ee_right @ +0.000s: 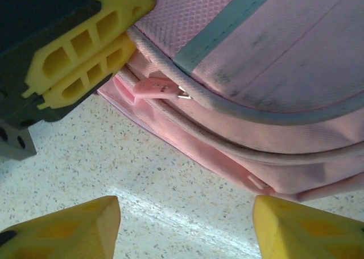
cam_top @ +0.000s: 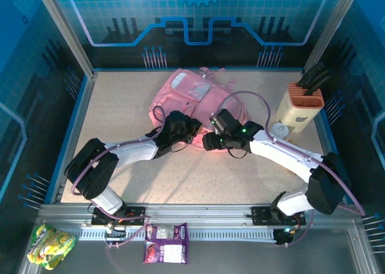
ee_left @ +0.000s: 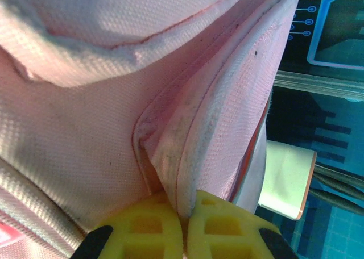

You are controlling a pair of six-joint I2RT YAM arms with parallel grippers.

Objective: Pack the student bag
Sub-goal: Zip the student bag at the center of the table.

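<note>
The student bag, pink with pale panels, lies at the back middle of the table. My left gripper is at its near edge. In the left wrist view its yellow fingers are shut on a fold of the bag's piped rim. My right gripper hovers just right of it, open over bare tabletop, with nothing between its fingers. In the right wrist view the left gripper's fingers pinch the bag's edge beside a pink zip pull.
A beige holder with an orange top stands at the back right, with a small white round item in front of it. Two snack packets, one yellow-green and one purple, lie by the front rail.
</note>
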